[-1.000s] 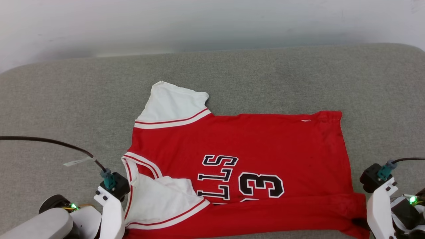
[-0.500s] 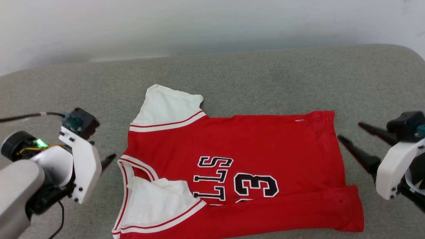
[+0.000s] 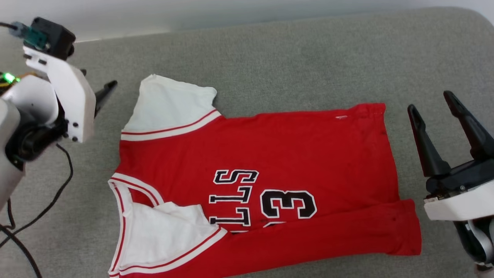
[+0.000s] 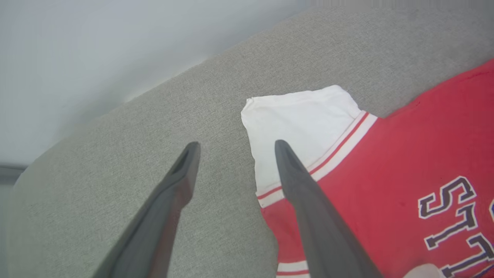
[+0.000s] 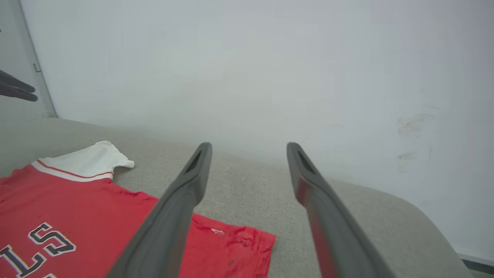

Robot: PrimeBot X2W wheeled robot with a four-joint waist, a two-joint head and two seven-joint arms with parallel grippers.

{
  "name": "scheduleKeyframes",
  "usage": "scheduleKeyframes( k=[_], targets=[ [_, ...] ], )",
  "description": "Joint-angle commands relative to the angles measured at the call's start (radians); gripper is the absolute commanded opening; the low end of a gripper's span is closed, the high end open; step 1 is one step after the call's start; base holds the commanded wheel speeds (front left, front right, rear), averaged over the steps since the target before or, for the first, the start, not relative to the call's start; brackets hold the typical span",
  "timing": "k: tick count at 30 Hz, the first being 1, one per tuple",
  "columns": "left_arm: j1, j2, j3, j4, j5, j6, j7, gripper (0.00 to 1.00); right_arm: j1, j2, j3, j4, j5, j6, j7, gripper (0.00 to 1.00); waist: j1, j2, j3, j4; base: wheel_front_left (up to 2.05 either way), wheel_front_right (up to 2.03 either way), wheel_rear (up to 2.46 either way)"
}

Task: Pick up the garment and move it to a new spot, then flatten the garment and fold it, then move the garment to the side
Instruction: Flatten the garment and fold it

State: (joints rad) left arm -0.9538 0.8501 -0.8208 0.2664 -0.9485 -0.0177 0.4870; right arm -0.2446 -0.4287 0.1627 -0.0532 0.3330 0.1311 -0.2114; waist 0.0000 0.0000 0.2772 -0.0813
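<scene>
The red garment (image 3: 308,154) lies spread on the grey cushion, collar to the left, with its black lettering and number 3 facing up. Its near edge is folded over in a long red strip (image 3: 328,235), and the near white sleeve (image 3: 166,235) is tucked inward. The far white sleeve (image 3: 170,104) lies flat. My left gripper (image 3: 98,79) hovers open just left of that sleeve (image 4: 301,116), holding nothing (image 4: 236,146). To the right of the hem (image 5: 231,239), my right gripper (image 3: 430,102) also stands open and empty (image 5: 249,146).
The grey cushion (image 3: 270,50) reaches back to a pale wall (image 5: 231,58) and curves off at its right end. A black cable (image 3: 58,185) trails from my left arm over the cushion's left part. My left gripper's fingers (image 5: 15,90) show at the right wrist view's far left.
Both grippers have left the garment's near edge, risen and swung outward and farther back, fingers open. The head camera has tilted, shifting the whole picture. The near fold stays in place.
</scene>
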Motion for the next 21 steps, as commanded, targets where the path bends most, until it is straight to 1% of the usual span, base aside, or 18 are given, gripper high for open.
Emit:
scheduleKeyframes(
  k=[1,5,9,12,15,21],
  targets=[
    [-0.033,-0.009,0.008,0.010,0.000,-0.006,0.009,1.00,0.016,0.022,-0.016,-0.019,-0.011,-0.001,-0.007,1.00,0.0000,0.0000,0.048,-0.022,0.00,0.00,0.00],
    [-0.135,-0.035,0.007,0.061,-0.010,-0.028,0.096,1.00,0.042,0.079,-0.052,-0.096,-0.060,-0.001,-0.012,1.00,0.0000,0.0000,0.122,-0.043,0.00,0.00,0.00],
    [-0.239,-0.053,0.001,0.108,-0.041,-0.051,0.226,1.00,0.034,0.121,-0.082,-0.161,-0.101,-0.001,-0.026,1.00,0.0000,0.0000,0.198,-0.064,0.00,0.00,0.00],
    [-0.308,-0.059,-0.014,0.129,-0.061,-0.064,0.348,1.00,0.012,0.126,-0.086,-0.182,-0.116,-0.001,-0.026,1.00,0.0000,0.0000,0.251,-0.079,0.00,0.00,0.00],
    [-0.371,-0.051,-0.037,0.142,-0.048,-0.071,0.445,1.00,-0.014,0.131,-0.080,-0.189,-0.122,-0.001,-0.026,1.00,0.0000,0.0000,0.300,-0.095,0.00,0.00,0.00],
    [-0.427,-0.048,-0.080,0.173,-0.017,-0.079,0.540,1.00,-0.059,0.135,-0.062,-0.163,-0.129,-0.001,-0.031,1.00,0.0000,0.0000,0.358,-0.112,0.00,0.00,0.00]
  ],
)
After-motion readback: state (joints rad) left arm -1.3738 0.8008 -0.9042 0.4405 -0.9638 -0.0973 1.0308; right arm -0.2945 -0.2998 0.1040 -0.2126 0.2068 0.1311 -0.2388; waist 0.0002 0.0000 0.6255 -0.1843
